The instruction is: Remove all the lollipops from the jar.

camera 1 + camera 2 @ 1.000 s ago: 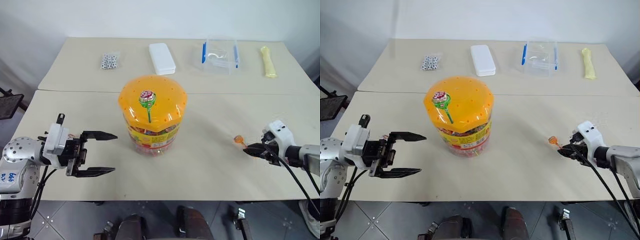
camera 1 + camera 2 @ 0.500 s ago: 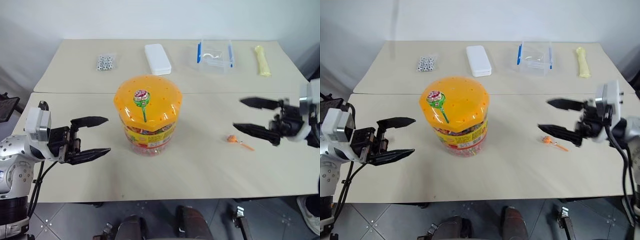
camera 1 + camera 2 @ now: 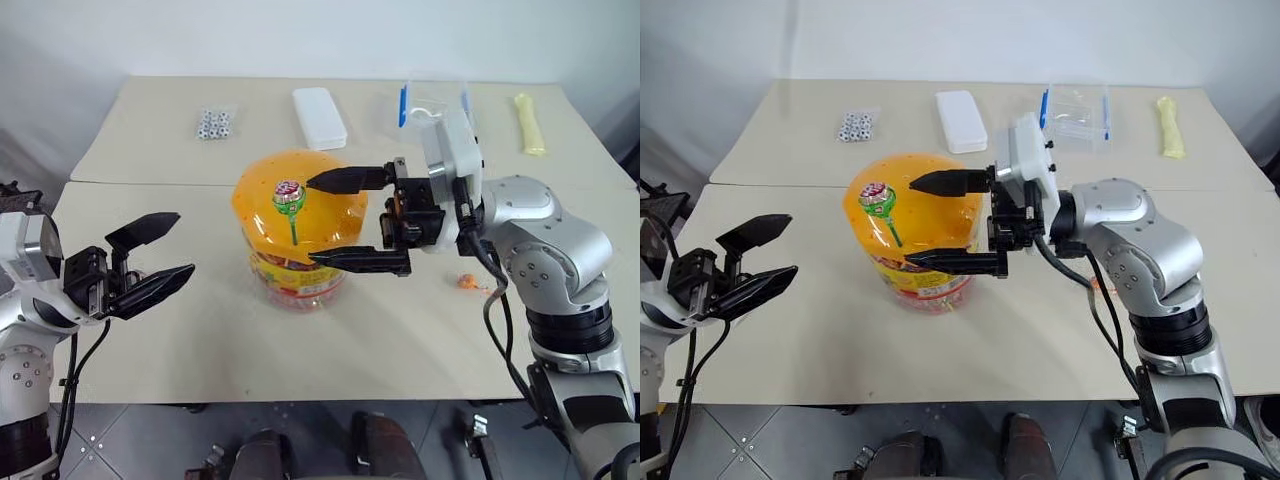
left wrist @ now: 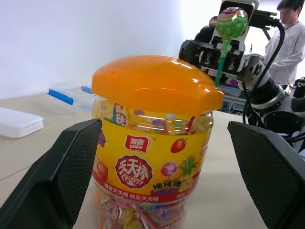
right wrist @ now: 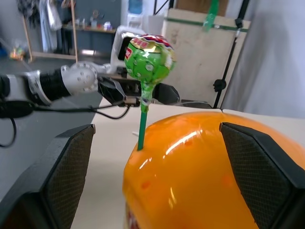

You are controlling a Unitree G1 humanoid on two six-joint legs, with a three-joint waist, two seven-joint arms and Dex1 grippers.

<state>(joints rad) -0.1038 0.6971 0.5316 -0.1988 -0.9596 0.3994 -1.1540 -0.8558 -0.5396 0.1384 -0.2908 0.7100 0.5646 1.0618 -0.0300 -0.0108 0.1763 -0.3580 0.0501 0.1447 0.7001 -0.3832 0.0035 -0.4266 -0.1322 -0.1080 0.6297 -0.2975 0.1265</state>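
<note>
Black fingers spread wide on the right gripper (image 3: 345,220), pointing across the orange lid of the jar (image 3: 300,230), one finger above the lid's far side and one along its near side, holding nothing. Just beyond those fingertips stands a lollipop (image 3: 290,196) with a green stick, upright, stuck in the lid, its swirl-wrapped head clear above the dome. The left gripper (image 3: 155,257) is open too, empty, hovering off to the jar's left and aimed at it. The jar sits mid-table, packed with wrapped sweets behind its yellow label. Just right of the jar, partly behind the right arm, an orange lollipop (image 3: 468,282) lies flat on the table. Along the far table: small white-grey balls (image 3: 213,124), a white case (image 3: 320,117), a clear box with blue clips (image 3: 432,103), a pale yellow packet (image 3: 535,123).
</note>
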